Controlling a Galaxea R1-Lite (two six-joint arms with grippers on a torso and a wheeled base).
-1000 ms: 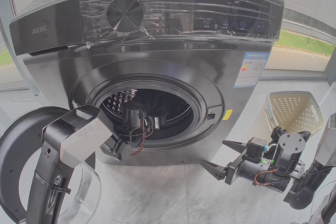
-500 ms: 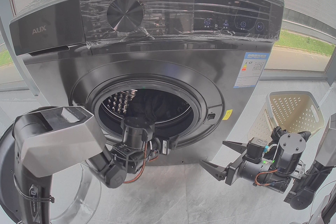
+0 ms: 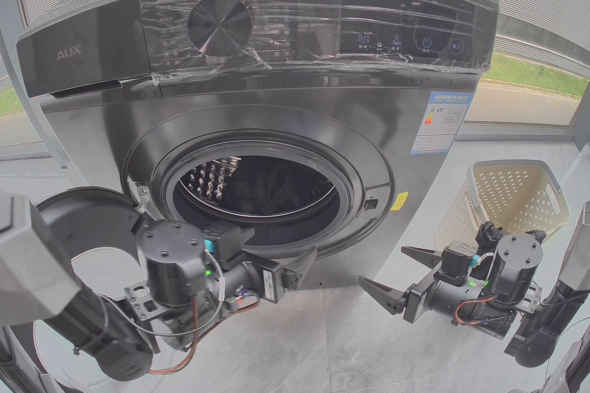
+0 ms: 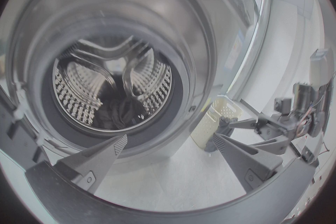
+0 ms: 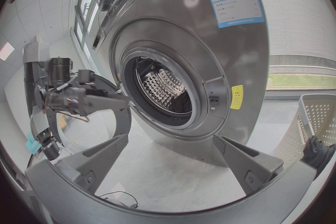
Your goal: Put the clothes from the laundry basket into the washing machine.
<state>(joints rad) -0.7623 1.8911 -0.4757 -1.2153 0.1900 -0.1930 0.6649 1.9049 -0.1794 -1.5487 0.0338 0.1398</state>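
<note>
I am holding left gripper (image 4: pixel 169 139), lower centre, and right gripper (image 5: pixel 169 140), lower right, spread and empty. Dark crumpled clothes (image 3: pixel 267 188) are lying inside the grey front-loading washing machine (image 3: pixel 246 105), centre. Cream perforated plastic basket (image 3: pixel 516 191), right, has dark clothing over its rim; probably loading that next.

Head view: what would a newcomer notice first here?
The washing machine fills the middle, its round door swung open to the left and dark clothes lying inside. Both hands hang open before it, left hand low in the middle, right hand beside the tilted basket with dark clothing over its rim.
</note>
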